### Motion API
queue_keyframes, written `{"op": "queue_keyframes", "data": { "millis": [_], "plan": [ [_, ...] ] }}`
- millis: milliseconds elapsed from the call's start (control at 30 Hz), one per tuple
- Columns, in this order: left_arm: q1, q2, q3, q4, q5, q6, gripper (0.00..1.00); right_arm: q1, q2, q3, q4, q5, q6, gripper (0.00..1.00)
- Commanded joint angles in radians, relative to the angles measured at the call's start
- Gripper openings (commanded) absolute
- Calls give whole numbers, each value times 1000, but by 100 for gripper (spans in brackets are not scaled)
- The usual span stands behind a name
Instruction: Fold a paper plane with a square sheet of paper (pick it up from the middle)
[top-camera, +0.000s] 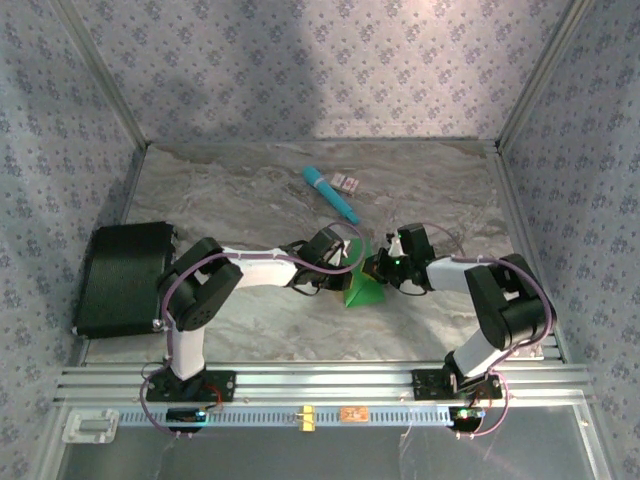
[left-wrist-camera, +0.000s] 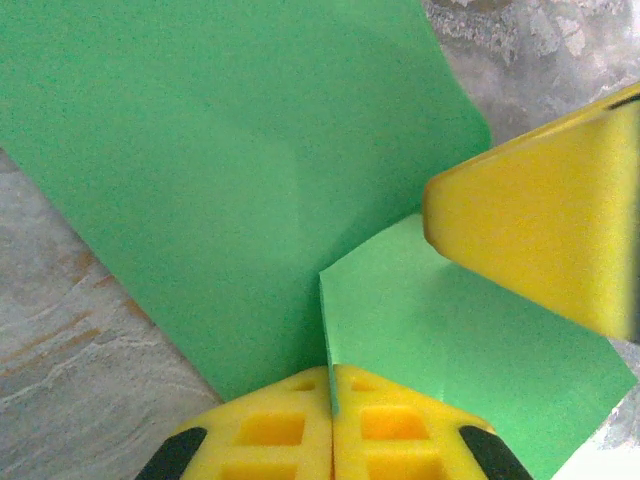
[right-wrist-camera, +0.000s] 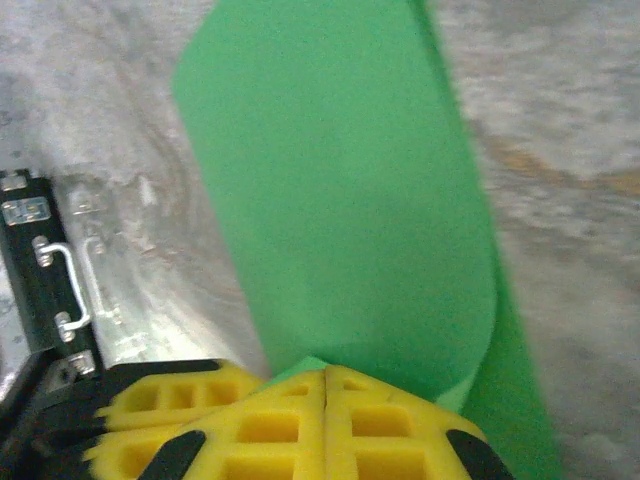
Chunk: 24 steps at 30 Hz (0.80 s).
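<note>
Blue-grey patterned walls (top-camera: 320, 70) close in three sides of a grey marbled table (top-camera: 250, 190). A black case (top-camera: 122, 278) lies flat at the table's left edge; from the right wrist its metal handle and latches show at the left (right-wrist-camera: 50, 290). Both arms reach in from the near rail and meet near the table's middle, the left arm (top-camera: 250, 268) from the left and the right arm (top-camera: 480, 280) from the right. Between them lies the paper (top-camera: 362, 285), bright green, partly folded, with a strip running back and a triangular part at its front. From the left wrist the paper (left-wrist-camera: 230, 180) shows one broad sheet and a second layer beside it, meeting at an edge that runs into the seam of the yellow pads. The left gripper (top-camera: 345, 250) is pinched tight on that edge (left-wrist-camera: 331, 378), and one yellow finger (left-wrist-camera: 540, 240) of the other arm juts in at the right. The right gripper (top-camera: 380, 265) is shut but holds no paper, its pads pressed together (right-wrist-camera: 325, 375) with the curved green sheet (right-wrist-camera: 340, 200) beyond their tip. A teal stick (top-camera: 330, 194) lies slantwise farther back, and a small pale packet (top-camera: 347, 183) sits just beside its far end.
</note>
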Motion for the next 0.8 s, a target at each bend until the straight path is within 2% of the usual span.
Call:
{"op": "queue_keyframes", "data": {
  "millis": [0,167,367,567,767],
  "plan": [
    [-3,19,14,-62,-11,13,8,-17,38,-40,-21,51,-22,0],
    [-4,19,15,-67,-11,19,8,-63,57,-87,39,38,-7,0],
    [0,19,15,-75,-15,23,8,-91,7,-30,-52,52,-63,0],
    [0,19,15,-76,-15,25,8,-152,44,-43,13,19,-57,0],
    [0,19,15,-78,-14,26,8,-139,-63,-1,-72,19,-91,0]
  ]
}}
